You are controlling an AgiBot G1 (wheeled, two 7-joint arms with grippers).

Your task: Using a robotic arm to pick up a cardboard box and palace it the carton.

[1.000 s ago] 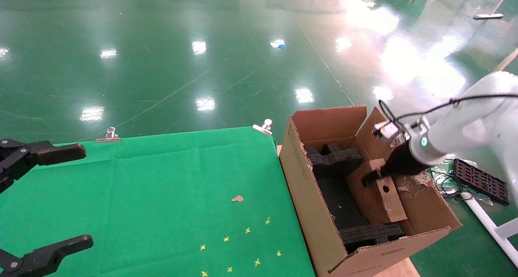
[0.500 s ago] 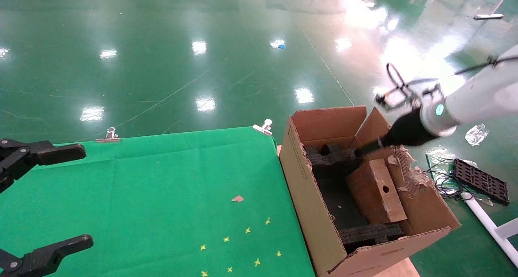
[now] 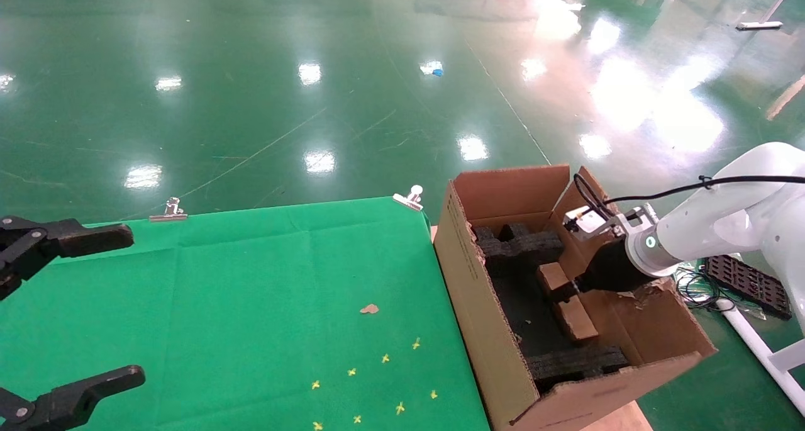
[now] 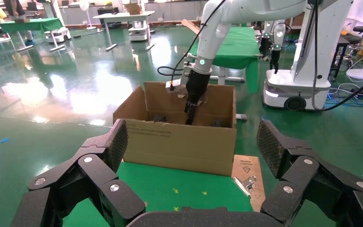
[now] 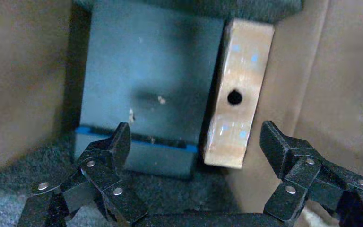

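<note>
Head view: the right tool (image 3: 573, 286) tips show inside the carton; spread wide, they straddle the cardboard box (image 5: 238, 94) just beyond, untouched.

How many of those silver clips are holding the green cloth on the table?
2 in the head view: one clip on the cloth's far edge, another clip at its far right corner. Others may be out of frame.

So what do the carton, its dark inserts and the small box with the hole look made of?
Carton: brown corrugated cardboard, matte; its torn edge shows the fluting. Inserts: black foam by the look, with a coarse, dull surface. Cardboard box: smooth brown cardboard, probably, with a punched round hole.
</note>
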